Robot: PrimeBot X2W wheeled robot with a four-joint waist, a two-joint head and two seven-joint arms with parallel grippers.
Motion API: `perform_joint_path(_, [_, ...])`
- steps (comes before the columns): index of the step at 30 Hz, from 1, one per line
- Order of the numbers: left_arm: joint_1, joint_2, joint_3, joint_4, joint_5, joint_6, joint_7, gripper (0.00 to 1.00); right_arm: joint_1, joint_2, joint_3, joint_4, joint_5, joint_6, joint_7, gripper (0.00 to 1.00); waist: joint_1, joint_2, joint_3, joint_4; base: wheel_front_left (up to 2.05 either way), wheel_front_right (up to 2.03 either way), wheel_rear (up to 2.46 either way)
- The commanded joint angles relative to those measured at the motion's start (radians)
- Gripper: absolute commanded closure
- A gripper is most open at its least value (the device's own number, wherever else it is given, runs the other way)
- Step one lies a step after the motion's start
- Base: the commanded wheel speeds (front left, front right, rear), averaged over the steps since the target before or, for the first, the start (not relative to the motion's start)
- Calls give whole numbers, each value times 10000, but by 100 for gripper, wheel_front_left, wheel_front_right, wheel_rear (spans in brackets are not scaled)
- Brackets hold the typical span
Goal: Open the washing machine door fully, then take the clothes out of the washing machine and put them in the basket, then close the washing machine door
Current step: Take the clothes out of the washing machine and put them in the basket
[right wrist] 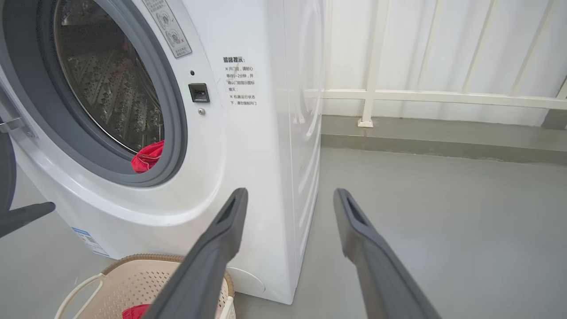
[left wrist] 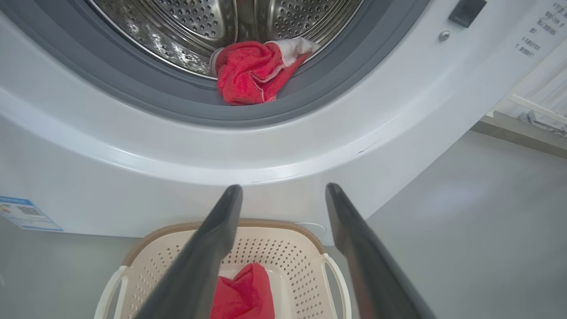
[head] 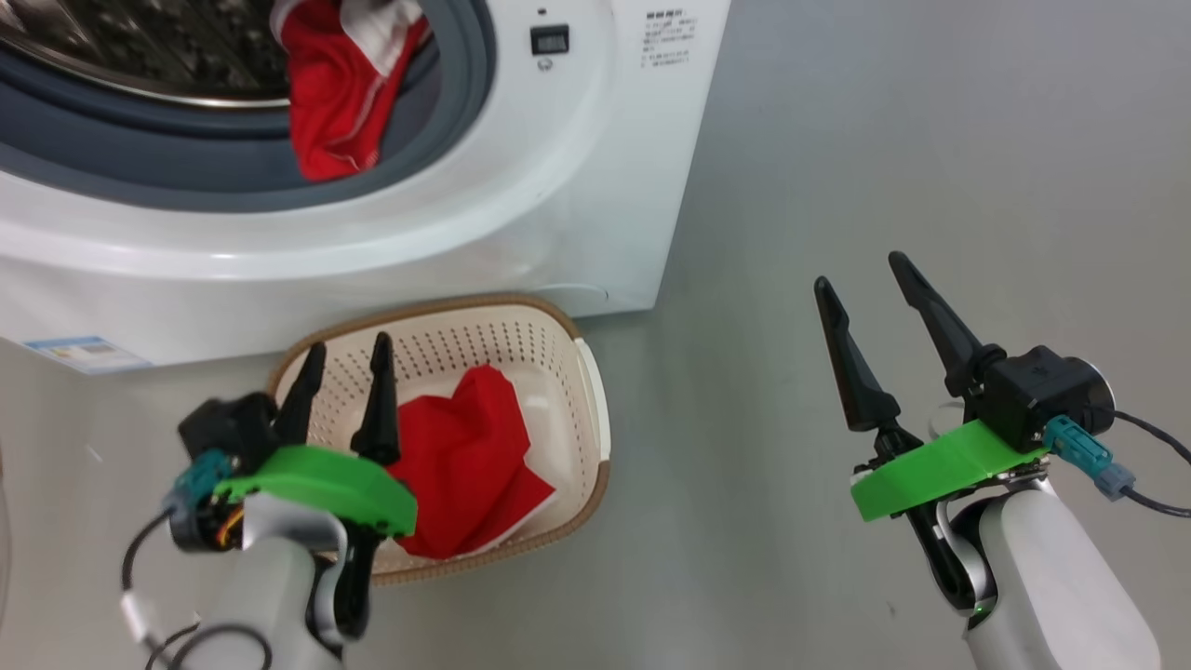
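Step in hand: one red garment [head: 475, 465] lies in the basket [head: 465, 301], and a second garment [head: 330, 93] waits at the mouth of the washing machine [head: 521, 186]. By my read, fetching number two is the job now.
Second garment: bunched red cloth with white trim, draped over the grey rubber ring [head: 437, 140] at the lower right of the opening, half inside the drum [left wrist: 199, 17].
Basket: on the floor, tight against the machine's front, right under the opening.
Left claw [head: 348, 349]: wide and empty, hovering over the basket's left side, fingers aimed up at the machine's front.
Left arm: the forearm rises from the lower left, and its wrist camera looks straight along the fingers at the drum lip.
Right claw [head: 861, 272]: wide, empty, parked over bare floor, well apart from machine and basket.
Doing it well: lift the left claw to the lip, keep the jaws wide, straddle the thickest fold, not the loose white edge, then close.
Watch for: pinching the rubber ring along with the cloth, and a trailing end snagging on the way out.
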Motion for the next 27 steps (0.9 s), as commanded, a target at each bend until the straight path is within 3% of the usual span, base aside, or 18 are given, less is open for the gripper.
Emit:
perform_joint_path(1, [305, 341, 399, -557, 197, 98, -120, 0, 145, 36, 154, -211, -67, 62, -38, 0, 0, 0, -367, 103, 0, 0, 0])
perform_joint_path(7, [1759, 270, 1059, -2886, 991, 399, -121, 0, 366, 36, 131, -38, -59, 62, -104, 0, 0, 0, -1031, 64, 0, 0, 0])
perform_joint_path(13, [3039, 207, 1403, -4282, 1435, 552, -121, 0, 751, 36, 67, 86, -49, 62, -228, 0, 0, 0, -1783, -84, 0, 0, 0])
perform_joint_path(27, [4987, 388, 1621, -5942, 1771, 893, 27, 0, 1899, 36, -370, -260, -337, 62, -421, 0, 0, 0, -2856, -169, 0, 0, 0])
